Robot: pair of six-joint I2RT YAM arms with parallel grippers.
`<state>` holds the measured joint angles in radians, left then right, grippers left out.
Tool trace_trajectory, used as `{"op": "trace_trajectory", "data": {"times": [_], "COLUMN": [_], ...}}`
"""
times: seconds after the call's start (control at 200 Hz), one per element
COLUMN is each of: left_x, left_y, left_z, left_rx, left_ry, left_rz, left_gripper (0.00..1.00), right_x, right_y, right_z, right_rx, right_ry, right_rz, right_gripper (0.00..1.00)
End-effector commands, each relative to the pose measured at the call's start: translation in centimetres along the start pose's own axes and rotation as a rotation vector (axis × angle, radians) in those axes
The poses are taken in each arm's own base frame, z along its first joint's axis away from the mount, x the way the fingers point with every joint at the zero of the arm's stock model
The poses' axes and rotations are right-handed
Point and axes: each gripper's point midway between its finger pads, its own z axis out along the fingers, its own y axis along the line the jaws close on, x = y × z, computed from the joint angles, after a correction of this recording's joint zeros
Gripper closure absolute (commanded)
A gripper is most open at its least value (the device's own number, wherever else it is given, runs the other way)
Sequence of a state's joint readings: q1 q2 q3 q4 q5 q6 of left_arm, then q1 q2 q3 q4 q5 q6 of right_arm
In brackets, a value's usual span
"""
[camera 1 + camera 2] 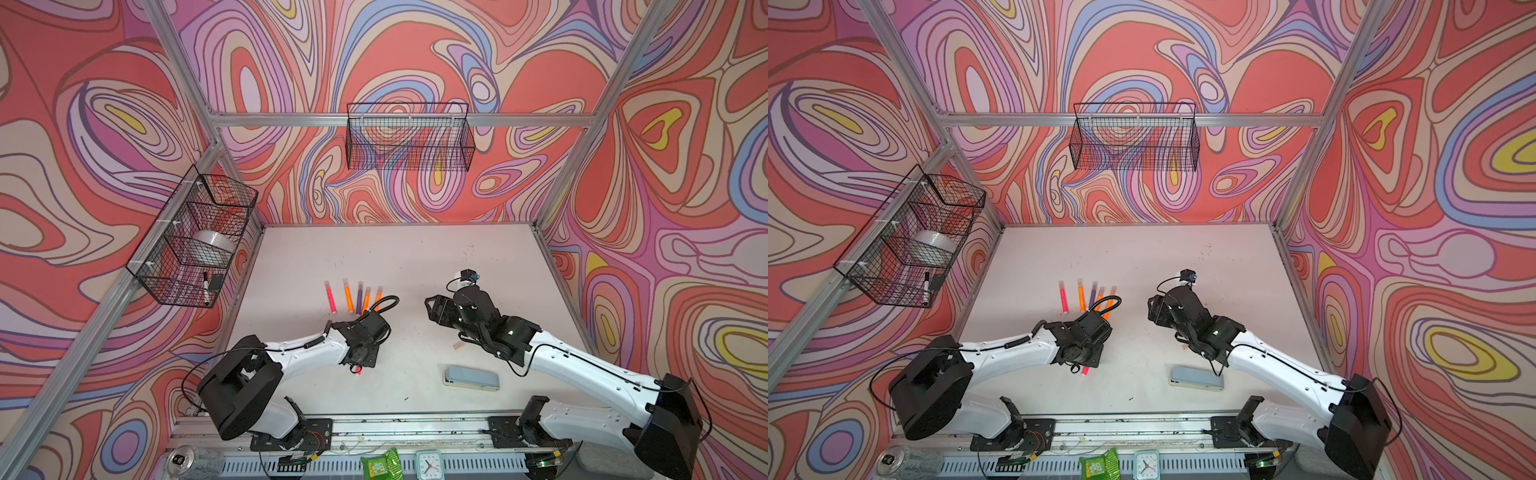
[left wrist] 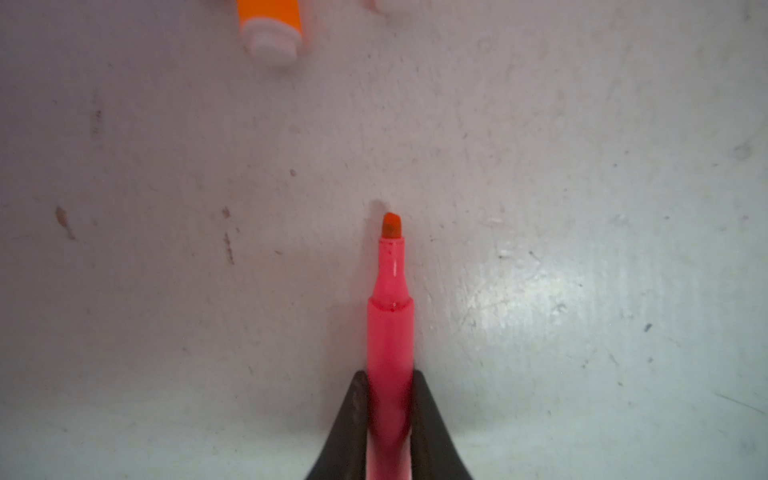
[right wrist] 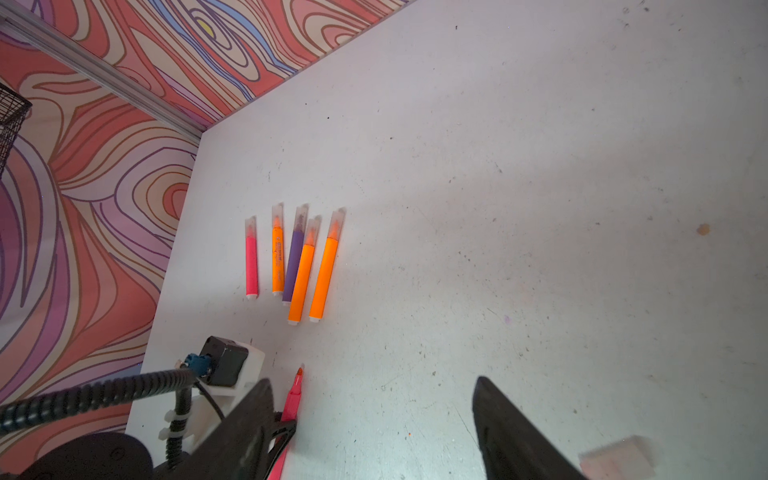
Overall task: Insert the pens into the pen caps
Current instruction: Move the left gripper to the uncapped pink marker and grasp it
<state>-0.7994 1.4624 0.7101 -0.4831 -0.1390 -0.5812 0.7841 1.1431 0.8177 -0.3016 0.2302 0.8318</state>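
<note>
Top views, count: five capped pens (image 1: 348, 299) in one row on the desk (image 1: 415, 257): one pink, three orange, one purple. One loose cap (image 1: 457, 345) just beside the right arm (image 1: 582, 365). One stapler (image 1: 471, 377).
Top views, sixth pen: uncapped pink pen (image 1: 1085, 370) shows only its rear end under the left arm (image 1: 307, 349); the grip is hidden.
Left wrist: left end effector (image 2: 390, 386) clamped on the uncapped pink pen, bare tip over the desk.
Right wrist: right end effector (image 3: 372, 379) spread wide, holding nothing. All five capped pens in sight; loose cap blurred near one finger.
</note>
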Motion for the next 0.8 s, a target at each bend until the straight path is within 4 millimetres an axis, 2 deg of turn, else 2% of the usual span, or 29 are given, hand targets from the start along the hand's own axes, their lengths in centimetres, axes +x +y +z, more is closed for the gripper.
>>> {"op": "trace_trajectory", "data": {"times": [0.0,0.125,0.21,0.391,0.796], "left_x": [1.2,1.6,2.0,2.7,4.0], "left_y": [1.0,1.0,1.1,0.7,0.4], "left_z": [0.0,-0.4,-0.9,-1.4,-0.2], "left_rx": [-0.053,-0.039,-0.022,0.034,0.043], "left_ry": [0.058,0.065,0.061,0.061,0.119], "left_rz": [-0.014,-0.024,-0.032,-0.045,-0.054], "left_gripper": [0.77,0.66,0.62,0.61,0.63], "right_x": [0.4,0.3,0.4,0.7,0.9], "right_y": [-0.6,-0.5,-0.5,-0.4,-0.6], "right_z": [0.5,0.5,0.7,1.2,1.2], "right_rx": [0.012,0.01,0.009,0.004,0.003], "right_ry": [0.01,0.011,0.014,0.028,0.033], "right_rz": [0.002,0.002,0.003,0.004,0.015], "right_gripper": [0.22,0.22,0.23,0.23,0.23]}}
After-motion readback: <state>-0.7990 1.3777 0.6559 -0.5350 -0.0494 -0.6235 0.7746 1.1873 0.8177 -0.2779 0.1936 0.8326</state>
